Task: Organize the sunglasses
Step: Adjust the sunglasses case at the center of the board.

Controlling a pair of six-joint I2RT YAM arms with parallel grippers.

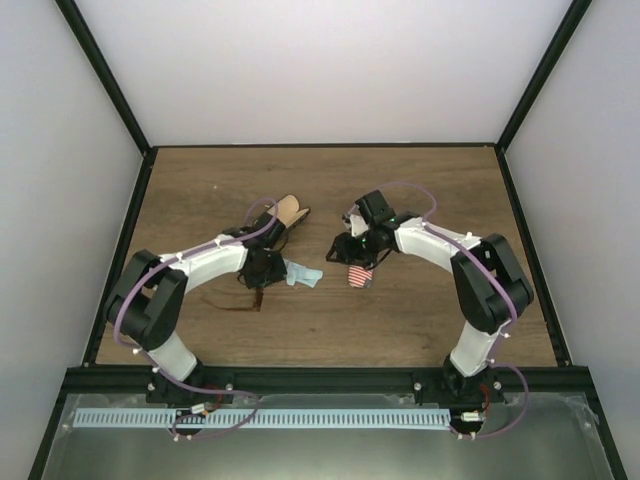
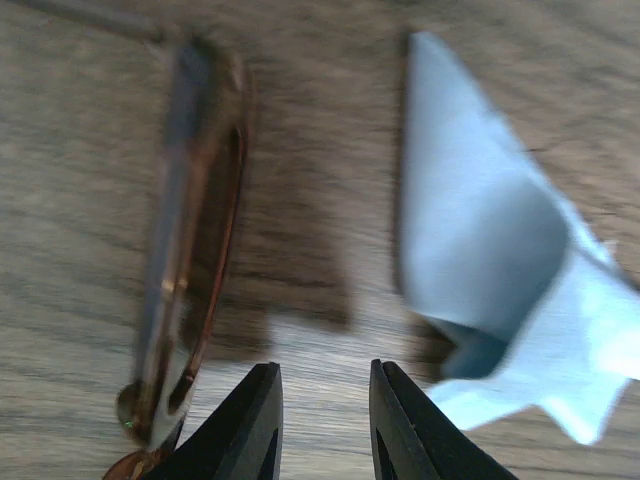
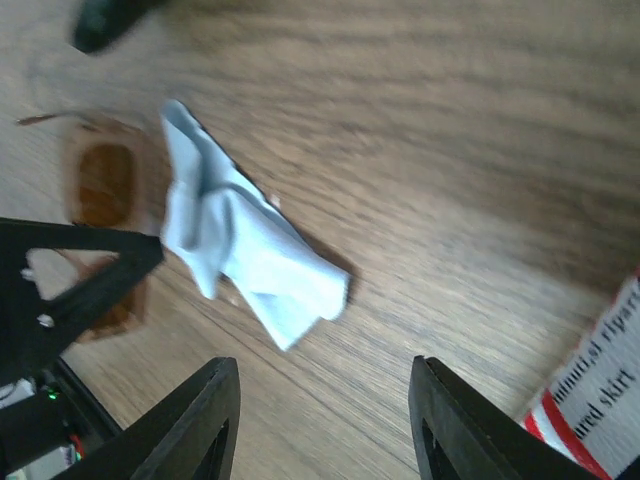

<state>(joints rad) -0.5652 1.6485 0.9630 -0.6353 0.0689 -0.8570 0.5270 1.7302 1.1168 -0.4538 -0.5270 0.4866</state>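
Observation:
The sunglasses (image 2: 190, 250), with a thin reddish-brown frame and amber lenses, lie on the wooden table at the left of the left wrist view. They also show in the top view (image 1: 250, 300) and in the right wrist view (image 3: 100, 185). My left gripper (image 2: 322, 372) hovers just right of them with its jaws a narrow gap apart and only bare wood between them. In the top view it (image 1: 262, 268) sits between the sunglasses and a crumpled light blue cloth (image 1: 303, 275). My right gripper (image 3: 325, 365) is open and empty over bare table, right of the cloth (image 3: 240, 240).
A red-and-white striped case (image 1: 358, 275) lies under the right wrist and shows at the right edge of the right wrist view (image 3: 600, 400). A tan oval case (image 1: 288, 212) rests beyond the left gripper. The cloth (image 2: 490, 250) lies right of the left fingers.

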